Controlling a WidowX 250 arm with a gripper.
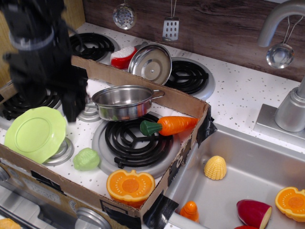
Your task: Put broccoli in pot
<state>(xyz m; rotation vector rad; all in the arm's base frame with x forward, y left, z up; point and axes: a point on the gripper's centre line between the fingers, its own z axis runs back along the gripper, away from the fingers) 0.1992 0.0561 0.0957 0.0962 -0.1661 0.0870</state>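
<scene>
The broccoli [86, 159], a small pale green lumpy toy, lies on the stove top near the front cardboard wall, right of the plate. The steel pot [123, 101] with two loop handles stands at the back edge of the front right burner and looks empty. My gripper [71, 110] is a motion-blurred black shape at the left. Its tip points down just left of the pot, above the plate's right edge and well above and behind the broccoli. The blur hides how the jaws stand. Nothing shows in them.
A lime-green plate [35, 132] lies at the front left. A carrot [169, 125] lies right of the pot, and a pumpkin half [130, 186] is at the front. A steel lid [150, 63] leans on the cardboard wall [183, 100]. The sink [248, 157] at the right holds several toys.
</scene>
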